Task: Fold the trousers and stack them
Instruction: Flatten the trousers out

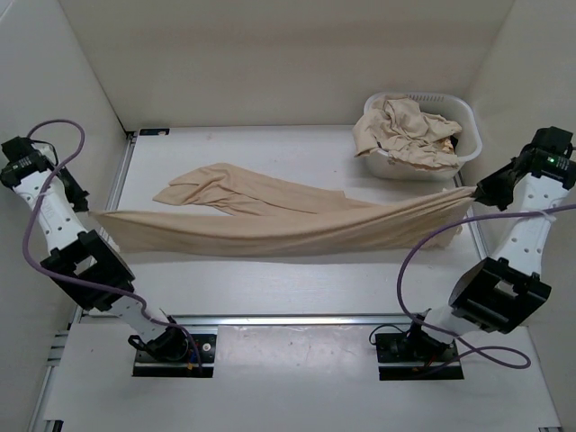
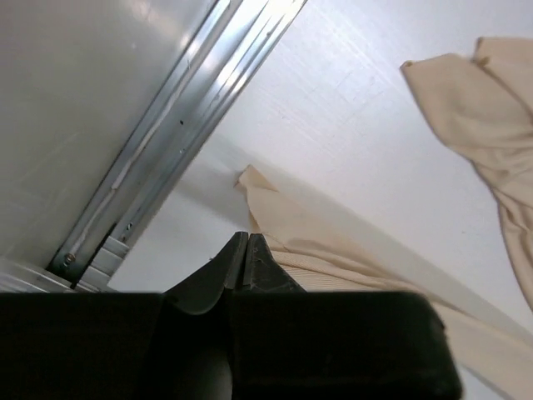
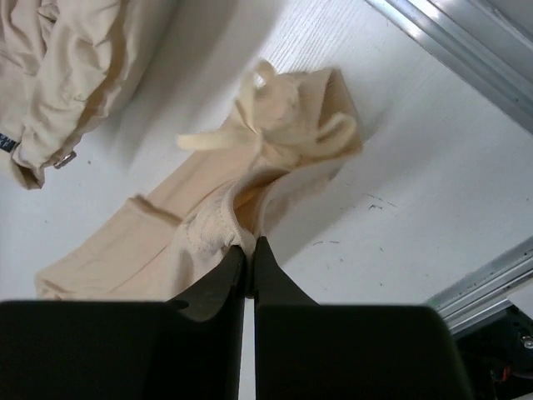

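Black-and-white arms (image 1: 56,214), purple cables (image 1: 401,264)

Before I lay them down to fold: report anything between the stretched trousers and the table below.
Nothing visible lies under the trousers; only their own loose leg trails on the table behind. The laundry basket stands beyond the right end.

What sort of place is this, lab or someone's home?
Most likely a lab test cell, not a home: white table boxed in by plain white walls, aluminium rail along its edge, bolted-down robot arms with the left gripper and right gripper stretching trousers by a laundry basket.
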Robot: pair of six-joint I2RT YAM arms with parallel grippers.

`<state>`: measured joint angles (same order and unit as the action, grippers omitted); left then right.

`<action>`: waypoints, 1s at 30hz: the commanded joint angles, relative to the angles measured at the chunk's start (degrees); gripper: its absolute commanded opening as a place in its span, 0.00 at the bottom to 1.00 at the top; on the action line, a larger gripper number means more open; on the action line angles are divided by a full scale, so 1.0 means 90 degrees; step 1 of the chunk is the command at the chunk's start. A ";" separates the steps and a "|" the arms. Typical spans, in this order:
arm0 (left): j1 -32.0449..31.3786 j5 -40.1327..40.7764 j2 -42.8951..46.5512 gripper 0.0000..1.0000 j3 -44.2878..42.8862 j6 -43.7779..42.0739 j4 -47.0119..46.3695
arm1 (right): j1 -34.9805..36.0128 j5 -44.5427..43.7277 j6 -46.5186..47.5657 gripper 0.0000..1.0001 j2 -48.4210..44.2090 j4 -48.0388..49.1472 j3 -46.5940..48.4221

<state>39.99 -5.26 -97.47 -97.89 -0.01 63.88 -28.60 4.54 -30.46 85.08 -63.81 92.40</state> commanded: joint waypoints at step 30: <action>0.0751 0.1832 0.1299 0.58 0.3930 0.0001 0.0090 | -0.0035 -0.3033 -0.0141 0.00 -0.2451 -0.0029 -0.4183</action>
<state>45.39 6.44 -86.24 -67.31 0.01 61.30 -28.75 -20.38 -32.16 63.22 -65.58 55.20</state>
